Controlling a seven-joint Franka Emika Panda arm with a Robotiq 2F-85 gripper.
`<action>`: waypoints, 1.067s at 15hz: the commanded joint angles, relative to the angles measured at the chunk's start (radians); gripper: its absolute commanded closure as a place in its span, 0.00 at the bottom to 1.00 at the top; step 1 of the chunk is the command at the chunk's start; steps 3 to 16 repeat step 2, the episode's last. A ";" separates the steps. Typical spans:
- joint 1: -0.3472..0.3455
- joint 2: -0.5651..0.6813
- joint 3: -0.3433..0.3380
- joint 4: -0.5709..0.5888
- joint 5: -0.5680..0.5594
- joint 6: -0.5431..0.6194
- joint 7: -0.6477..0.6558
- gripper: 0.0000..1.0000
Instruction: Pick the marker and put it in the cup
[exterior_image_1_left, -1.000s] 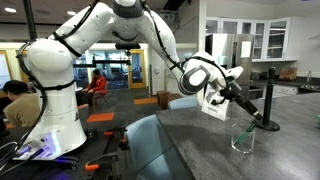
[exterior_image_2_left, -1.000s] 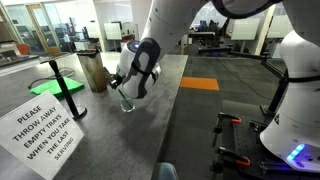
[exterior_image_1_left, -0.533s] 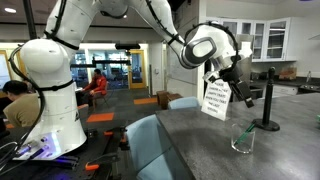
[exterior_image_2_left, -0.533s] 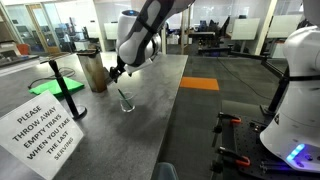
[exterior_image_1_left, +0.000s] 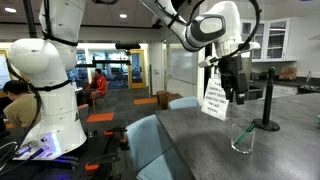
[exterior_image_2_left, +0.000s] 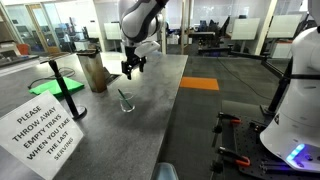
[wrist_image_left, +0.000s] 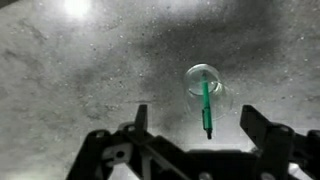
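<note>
**Container 1.** Short clear straight-sided tumbler, the cup (wrist_image_left: 205, 80), standing upright on the grey speckled stone countertop (wrist_image_left: 80, 70). In the wrist view it sits right of centre, seen from above as a ring. It shows low and right in an exterior view (exterior_image_1_left: 243, 140) and left of centre in an exterior view (exterior_image_2_left: 125, 100).
- Contents: one slim green marker pen, the marker (wrist_image_left: 207, 108). Its lower end is inside the cup. Its shaft leans over the rim toward the bottom of the wrist view. It also shows as a thin slanted line in an exterior view (exterior_image_2_left: 124, 96).

**Pincer.** Black two-finger gripper (wrist_image_left: 196, 114), raised well above the cup in both exterior views (exterior_image_1_left: 238, 88) (exterior_image_2_left: 131, 68).
- The fingers (wrist_image_left: 141, 112) are spread wide with nothing between them.
- No contact with the cup or the marker.

**Other items on the countertop.**
- White printed card sign (exterior_image_2_left: 45, 130), lower left.
- Black post on a round base (exterior_image_1_left: 270, 105), just behind the cup.
- Brown upright bag-like container (exterior_image_2_left: 97, 72), contents not visible.
</note>
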 joint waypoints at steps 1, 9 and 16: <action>-0.064 0.003 0.069 0.019 -0.027 -0.023 -0.057 0.00; -0.071 0.009 0.077 0.014 -0.035 0.006 -0.064 0.00; -0.071 0.009 0.077 0.014 -0.035 0.006 -0.064 0.00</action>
